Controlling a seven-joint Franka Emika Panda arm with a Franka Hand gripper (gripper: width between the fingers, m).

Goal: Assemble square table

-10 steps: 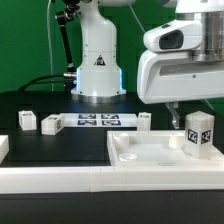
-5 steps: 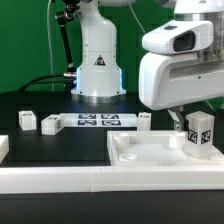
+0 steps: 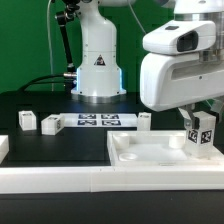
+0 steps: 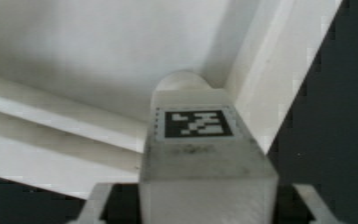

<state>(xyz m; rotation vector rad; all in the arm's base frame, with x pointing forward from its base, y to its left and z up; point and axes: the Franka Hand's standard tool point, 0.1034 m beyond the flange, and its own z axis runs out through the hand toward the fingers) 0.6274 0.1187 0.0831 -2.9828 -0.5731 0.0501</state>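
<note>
The white square tabletop (image 3: 150, 152) with a raised rim lies at the exterior view's right. My gripper (image 3: 203, 112) is closing around a white tagged leg (image 3: 205, 131) that stands on the tabletop's right part. In the wrist view the leg (image 4: 201, 140) fills the space between my gripper's (image 4: 202, 195) jaws, with the tabletop's rim and corner (image 4: 60, 105) behind it. Three more legs lie on the black table: two at the left (image 3: 25, 120) (image 3: 52, 123) and one near the middle (image 3: 145, 121).
The marker board (image 3: 97, 121) lies flat between the loose legs. The robot base (image 3: 97, 65) stands behind it. A long white rail (image 3: 60, 180) runs along the front edge, and a white piece (image 3: 3, 148) sits at the far left.
My gripper has closed partway around the leg, which has stayed in place. The other parts have not moved.
</note>
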